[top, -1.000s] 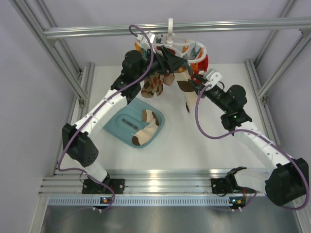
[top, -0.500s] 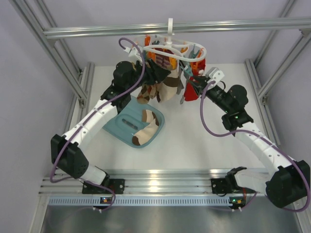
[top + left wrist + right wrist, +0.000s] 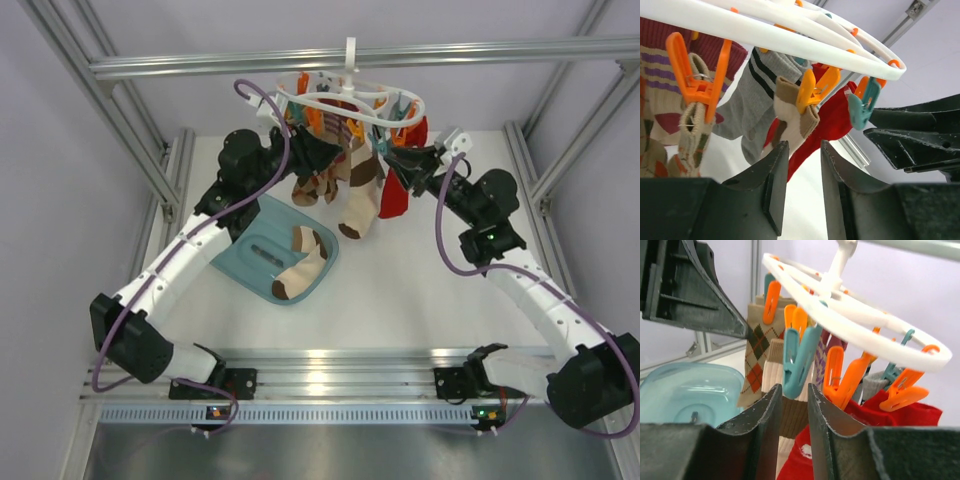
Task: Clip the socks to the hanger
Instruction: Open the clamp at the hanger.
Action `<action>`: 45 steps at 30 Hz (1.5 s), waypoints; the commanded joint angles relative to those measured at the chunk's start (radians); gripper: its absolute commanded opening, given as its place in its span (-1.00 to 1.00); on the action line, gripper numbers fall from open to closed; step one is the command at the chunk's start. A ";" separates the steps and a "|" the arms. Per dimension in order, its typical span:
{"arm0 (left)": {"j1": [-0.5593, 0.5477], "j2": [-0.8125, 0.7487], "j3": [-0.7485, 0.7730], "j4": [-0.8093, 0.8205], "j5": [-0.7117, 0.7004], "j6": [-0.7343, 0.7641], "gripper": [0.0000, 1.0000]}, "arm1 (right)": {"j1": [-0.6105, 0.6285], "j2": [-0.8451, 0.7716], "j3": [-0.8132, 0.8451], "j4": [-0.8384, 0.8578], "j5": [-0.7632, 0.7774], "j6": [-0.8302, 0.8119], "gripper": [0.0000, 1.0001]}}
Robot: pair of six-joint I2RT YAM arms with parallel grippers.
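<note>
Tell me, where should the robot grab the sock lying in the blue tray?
Probably its pale middle, pinched from straight above. The sock lies flat and bent in the shallow tray, so nothing sticks up to catch sideways, and the rim would block a side approach.

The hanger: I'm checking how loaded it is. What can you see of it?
The hanger is a white plastic oval ring with inner ribs, its top hook over the aluminium bar. Orange and teal pegs dangle from the rim. Several hold socks, among them a cream-and-tan sock, a red sock and a grey sock. One teal peg looks empty.
</note>
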State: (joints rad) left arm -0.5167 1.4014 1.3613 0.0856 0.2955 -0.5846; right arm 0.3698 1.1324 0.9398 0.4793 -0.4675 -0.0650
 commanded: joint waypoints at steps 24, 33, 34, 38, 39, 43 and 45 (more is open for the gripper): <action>-0.025 0.062 0.111 0.082 0.076 0.002 -0.20 | 0.018 0.199 0.194 0.114 0.072 0.022 -0.01; -0.025 0.057 0.114 0.103 0.090 -0.024 -0.17 | 0.017 0.176 0.174 0.114 0.032 -0.004 -0.36; -0.025 0.061 0.116 0.106 0.094 -0.035 -0.17 | 0.017 0.172 0.165 0.113 0.029 -0.007 -0.36; -0.025 0.065 0.120 0.126 0.126 -0.064 -0.17 | 0.017 0.161 0.151 0.114 0.023 -0.018 -0.55; -0.025 0.067 0.124 0.128 0.128 -0.069 -0.17 | 0.018 0.161 0.149 0.114 0.018 -0.018 -0.61; -0.029 0.079 0.145 0.126 0.134 -0.083 -0.17 | 0.018 0.145 0.149 0.110 0.006 -0.012 -0.86; -0.035 0.080 0.163 0.120 0.128 -0.084 -0.14 | 0.023 0.138 0.148 0.104 0.004 -0.012 -0.95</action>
State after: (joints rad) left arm -0.5407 1.4788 1.4681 0.1364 0.4065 -0.6518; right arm 0.3820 1.3212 1.0805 0.5457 -0.4320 -0.0765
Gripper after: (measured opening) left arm 0.424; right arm 0.208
